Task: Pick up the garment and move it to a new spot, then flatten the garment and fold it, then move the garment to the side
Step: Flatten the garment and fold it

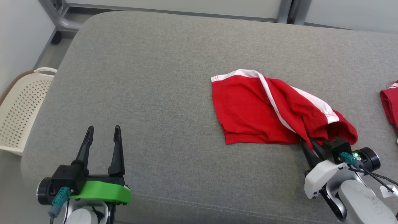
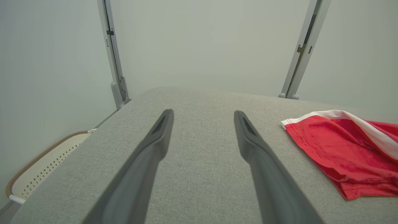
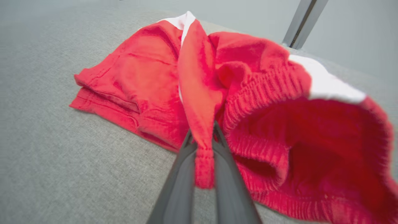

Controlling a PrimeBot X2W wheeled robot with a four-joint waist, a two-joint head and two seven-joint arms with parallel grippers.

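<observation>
The garment (image 1: 258, 112) is a pair of red shorts with white stripes, lying crumpled on the grey cushioned surface (image 1: 155, 93) right of centre. My right gripper (image 1: 306, 141) is at its near right corner, shut on a pinched fold of the waistband; in the right wrist view the red cloth (image 3: 203, 168) is squeezed between the two dark fingers and the elastic opening gapes to the right. My left gripper (image 1: 102, 129) hovers over bare cushion at the lower left, open, nothing between its fingers. The left wrist view shows the garment (image 2: 345, 152) off to the right of the left gripper (image 2: 203, 116).
A second red cloth (image 1: 390, 104) lies at the right edge of the cushion. A cream perforated basket (image 1: 21, 109) stands on the floor to the left. Grey metal frame posts (image 1: 62, 18) rise behind the cushion.
</observation>
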